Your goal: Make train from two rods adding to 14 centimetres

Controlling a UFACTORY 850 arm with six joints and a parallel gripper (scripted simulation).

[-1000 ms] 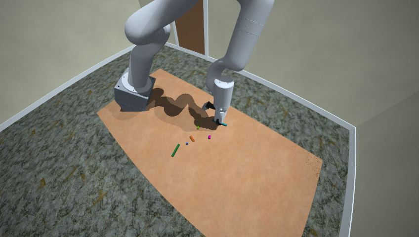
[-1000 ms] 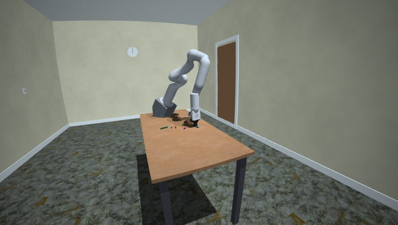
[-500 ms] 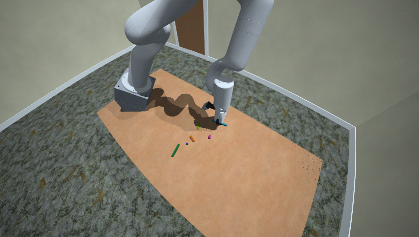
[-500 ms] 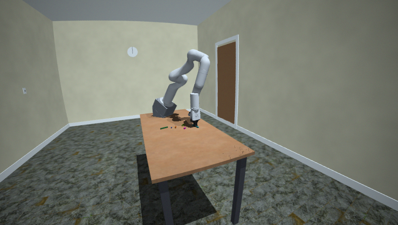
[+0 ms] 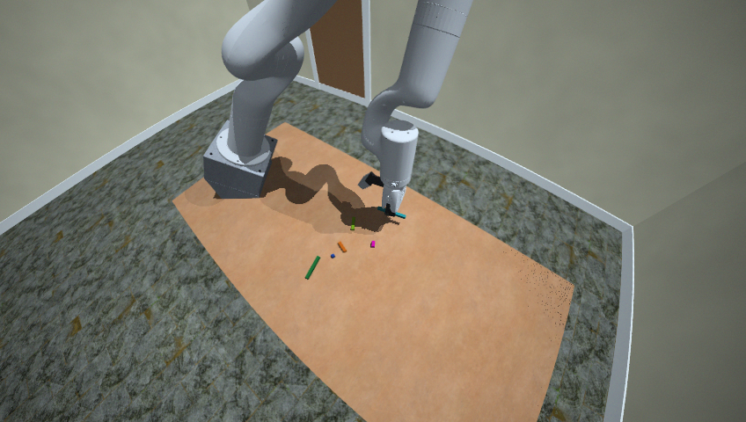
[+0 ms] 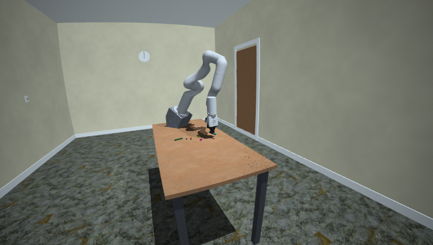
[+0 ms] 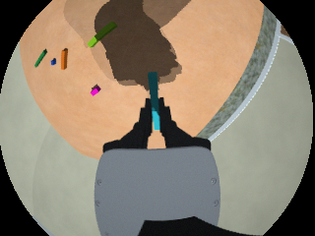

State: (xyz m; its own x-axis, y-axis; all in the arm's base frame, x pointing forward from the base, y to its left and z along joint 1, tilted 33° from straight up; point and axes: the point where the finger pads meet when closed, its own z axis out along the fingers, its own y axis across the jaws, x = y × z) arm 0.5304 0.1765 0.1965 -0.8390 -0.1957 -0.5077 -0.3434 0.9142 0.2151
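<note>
Going across top view: noted green rod (image 5: 312,267) (image 6: 178,139) (image 7: 40,58) leftmost, slanting up to the right. Then blue rod (image 5: 332,256) (image 6: 186,139) (image 7: 53,62), just beside orange rod (image 5: 341,246) (image 6: 190,138) (image 7: 64,59). Found orange flat on table (image 5: 419,313) (image 6: 212,161) (image 7: 212,74), long axis running steeply from upper left to lower right. Passed lime rod (image 5: 353,226) (image 6: 198,136) (image 7: 102,34), partly shadowed, then magenta rod (image 5: 372,243) (image 6: 200,139) (image 7: 95,90). Reached turquoise rod (image 5: 400,214) (image 6: 214,133) (image 7: 153,88) rightmost, pinched in gripper (image 5: 389,210) (image 6: 212,132) (image 7: 155,105), fingers nearly together on both long sides. Pointed left to right, dipping slightly rightward; in wrist view, ran nearly up and down between fingers. Raised off table.

Judged as lift stage, train unbuilt. Picked turquoise plus orange as likely pair, ten and four. Called next for a carry leftward and a turn to match orange's steeper axis, then setting down end to end, clear of blue.

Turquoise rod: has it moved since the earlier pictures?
Yes. In the top view, the turquoise rod in the end effector sits higher in the image, farther from the unmoved magenta rod.
</note>
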